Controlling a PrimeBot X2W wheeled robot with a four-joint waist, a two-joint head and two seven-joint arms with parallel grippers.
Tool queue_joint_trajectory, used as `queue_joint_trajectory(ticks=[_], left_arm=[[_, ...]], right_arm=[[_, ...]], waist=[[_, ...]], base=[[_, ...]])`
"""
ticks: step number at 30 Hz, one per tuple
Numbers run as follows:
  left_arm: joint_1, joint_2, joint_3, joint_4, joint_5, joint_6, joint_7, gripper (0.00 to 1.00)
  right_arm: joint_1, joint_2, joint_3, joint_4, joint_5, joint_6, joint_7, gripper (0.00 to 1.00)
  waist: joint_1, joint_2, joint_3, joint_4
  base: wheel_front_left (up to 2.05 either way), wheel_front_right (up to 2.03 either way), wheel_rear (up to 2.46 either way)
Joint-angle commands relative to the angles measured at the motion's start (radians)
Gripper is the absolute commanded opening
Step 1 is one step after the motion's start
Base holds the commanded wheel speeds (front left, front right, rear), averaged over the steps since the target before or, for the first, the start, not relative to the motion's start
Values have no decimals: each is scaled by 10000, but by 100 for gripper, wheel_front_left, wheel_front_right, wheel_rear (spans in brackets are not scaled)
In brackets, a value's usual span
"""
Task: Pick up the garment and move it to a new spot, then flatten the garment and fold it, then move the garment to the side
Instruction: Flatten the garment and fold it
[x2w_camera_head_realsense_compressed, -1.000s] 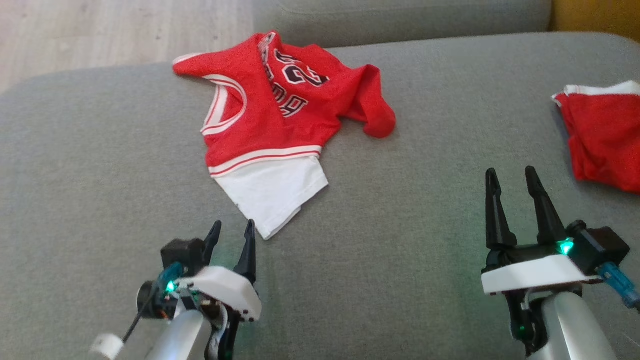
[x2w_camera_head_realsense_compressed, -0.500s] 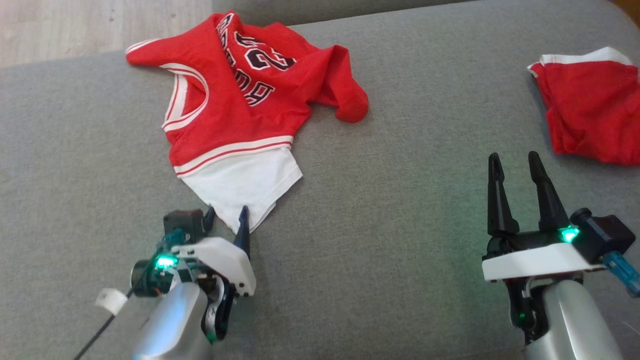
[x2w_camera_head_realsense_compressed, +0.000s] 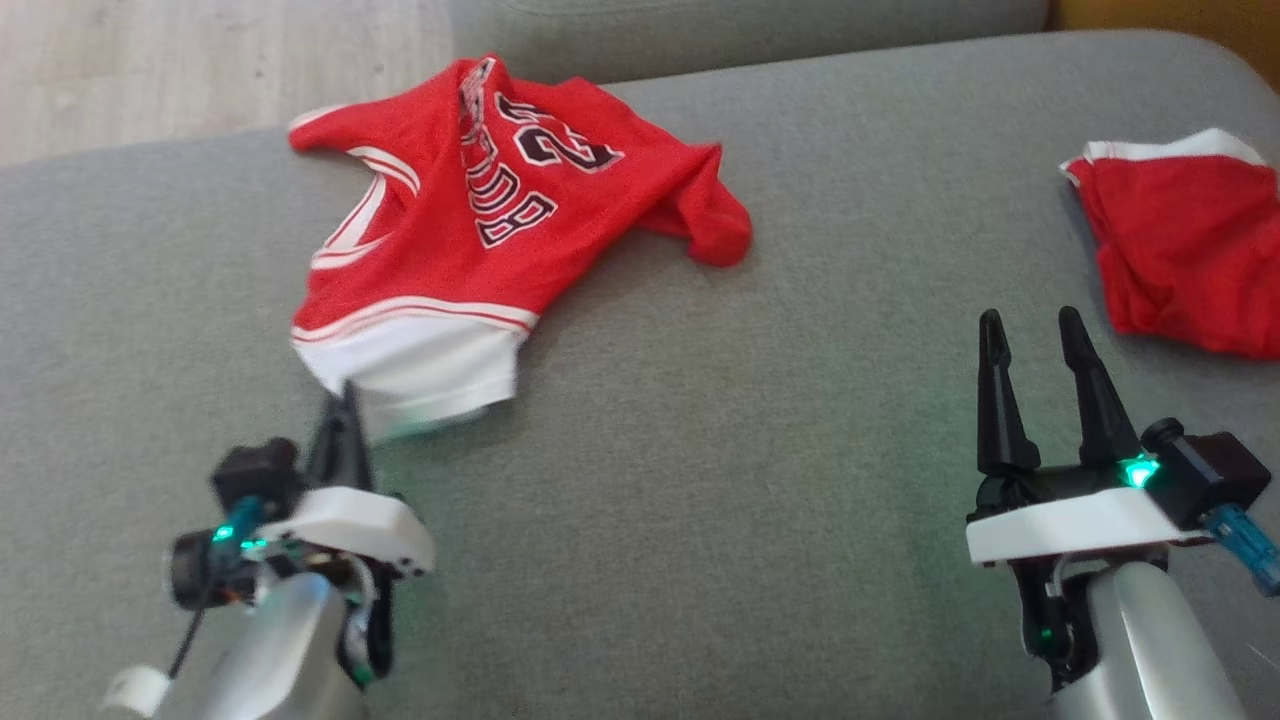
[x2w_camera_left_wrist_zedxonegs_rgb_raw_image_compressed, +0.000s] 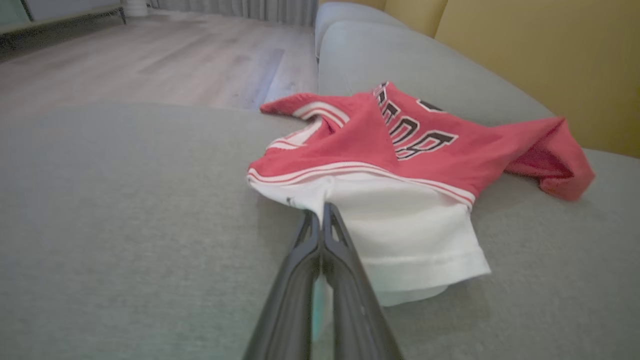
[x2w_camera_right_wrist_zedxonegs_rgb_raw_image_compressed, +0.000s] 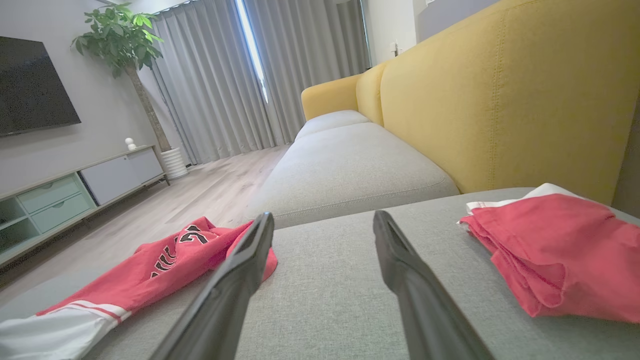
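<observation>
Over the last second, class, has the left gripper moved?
Yes. Judged against the folded red garment on the right, the left gripper has shifted leftward, away from it, and now grips the jersey by its white hem.

A home living room — a grey-cushioned sofa (x2w_camera_right_wrist_zedxonegs_rgb_raw_image_compressed: 350, 170), with a wall television (x2w_camera_right_wrist_zedxonegs_rgb_raw_image_compressed: 30, 85), low cabinet (x2w_camera_right_wrist_zedxonegs_rgb_raw_image_compressed: 100, 180), potted plant (x2w_camera_right_wrist_zedxonegs_rgb_raw_image_compressed: 117, 30) and curtains (x2w_camera_right_wrist_zedxonegs_rgb_raw_image_compressed: 210, 85) beyond it.

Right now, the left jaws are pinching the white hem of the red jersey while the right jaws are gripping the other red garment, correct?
Not quite. The right gripper grips nothing: its jaws stand open over the grey cushion, apart from the other red garment, as the head view shows. The left gripper does pinch the white hem of the red jersey.
</observation>
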Motion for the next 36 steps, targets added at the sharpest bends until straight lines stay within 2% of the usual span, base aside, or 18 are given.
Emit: queue_joint_trajectory(ticks=[1,8,13,14,15,16,23,30,36], left_arm=[[-84,370,549,-395,55,152,-257,0],[397,825,1225,-1143,223,558,-573,0],[787,915,1423,-1551,408,706,-602,1],[849,925,1404,-1587,474,733,-603,16],[908,918,1384,-1609,527,771,-604,75],[955,911,1349,-1608,577,802,-605,100],[1000,789,1351,-2341,981,761,-608,100],[1332,408,1029,-3513,1347,-382,-610,100],[1673,12,888,-3794,1618,-815,-610,100]], right_arm=[[-151,-27,222,-278,-71,-9,-65,100],[30,-27,304,-180,-125,-9,-65,100],[85,-27,342,-133,-114,-9,-65,100],[97,-27,363,-121,-121,-9,-65,100],[106,-27,380,-108,-129,-9,-65,100],[110,-27,385,-99,-136,-9,-65,100],[53,-27,348,-69,-158,-9,-65,100],[69,-27,313,-147,-166,-9,-65,100],[161,-27,370,-216,-114,-9,-65,100]], waist=[[0,-1,-147,169],[0,-1,-443,577],[0,-1,-547,761],[0,-1,-562,790],[0,-1,-573,812],[0,-1,-578,834],[0,-1,-621,888],[0,-1,-715,804],[0,-1,-728,707]], base=[[0,0,0],[0,0,0],[0,0,0],[0,0,0],[0,0,0],[0,0,0],[0,0,0],[0,0,0],[0,0,0]])
